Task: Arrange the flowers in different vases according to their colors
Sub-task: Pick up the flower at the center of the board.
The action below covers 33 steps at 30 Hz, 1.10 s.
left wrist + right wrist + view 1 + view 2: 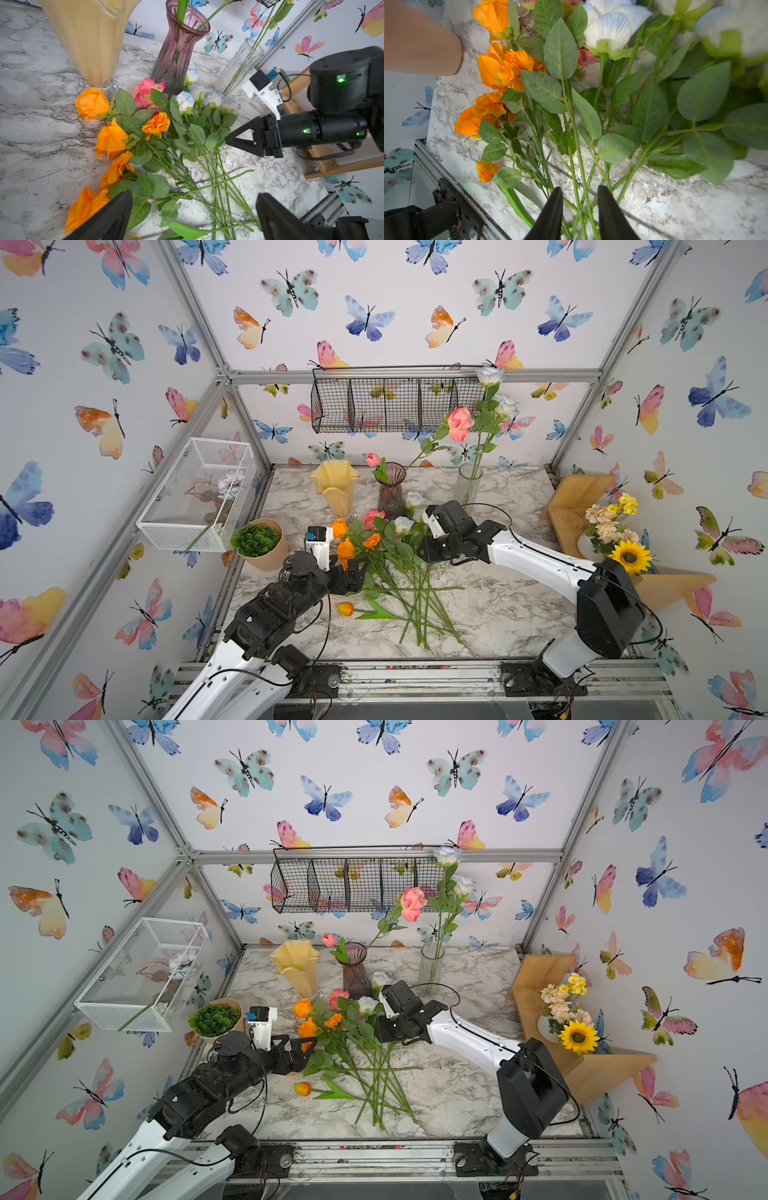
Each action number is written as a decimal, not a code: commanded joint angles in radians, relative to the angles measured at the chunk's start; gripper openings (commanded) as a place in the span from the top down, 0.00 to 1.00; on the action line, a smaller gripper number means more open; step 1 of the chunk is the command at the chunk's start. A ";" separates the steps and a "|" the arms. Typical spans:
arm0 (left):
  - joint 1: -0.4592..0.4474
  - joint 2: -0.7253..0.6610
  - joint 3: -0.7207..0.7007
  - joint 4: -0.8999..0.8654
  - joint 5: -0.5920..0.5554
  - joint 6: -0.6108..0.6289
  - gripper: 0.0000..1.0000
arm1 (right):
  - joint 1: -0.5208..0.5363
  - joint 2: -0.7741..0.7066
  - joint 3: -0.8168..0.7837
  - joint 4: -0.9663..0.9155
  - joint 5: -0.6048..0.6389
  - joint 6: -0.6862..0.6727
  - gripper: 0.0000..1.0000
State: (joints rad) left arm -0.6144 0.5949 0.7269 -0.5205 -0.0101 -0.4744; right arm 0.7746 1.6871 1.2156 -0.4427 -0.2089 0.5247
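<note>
Nearest me, the left gripper [194,195] gapes wide over the flowers [390,556] heaped on the marble table [498,614]. Beyond, the right gripper [580,189] straddles green stems [578,166], fingers slightly apart. At the back stand the yellow vase [334,489], the purple vase [390,493] holding pink blooms [459,423], and the clear vase [467,485] holding white-blue roses [490,375].

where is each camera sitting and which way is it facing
Top views: high over the near edge, looking down and back across the table at the flower pile; both arms show.
Left wrist: low beside the pile, facing the purple vase; the open left gripper and the right gripper show.
Right wrist: close above the stems, looking along them toward the white roses; its own fingers show, stems between them.
Shared: both wrist views catch the orange roses.
</note>
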 commanded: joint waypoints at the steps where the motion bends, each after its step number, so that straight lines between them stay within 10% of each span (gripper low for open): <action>1: 0.005 0.000 -0.010 0.017 0.001 0.010 0.01 | 0.022 0.047 0.048 -0.028 -0.032 -0.014 0.72; 33: 0.005 -0.002 -0.012 0.020 -0.004 0.009 0.01 | 0.032 0.247 0.072 0.019 -0.056 -0.023 0.77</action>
State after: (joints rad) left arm -0.6144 0.5976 0.7269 -0.5137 -0.0101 -0.4744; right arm 0.8005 1.9068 1.2568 -0.4248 -0.2447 0.5117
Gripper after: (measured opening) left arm 0.987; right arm 0.233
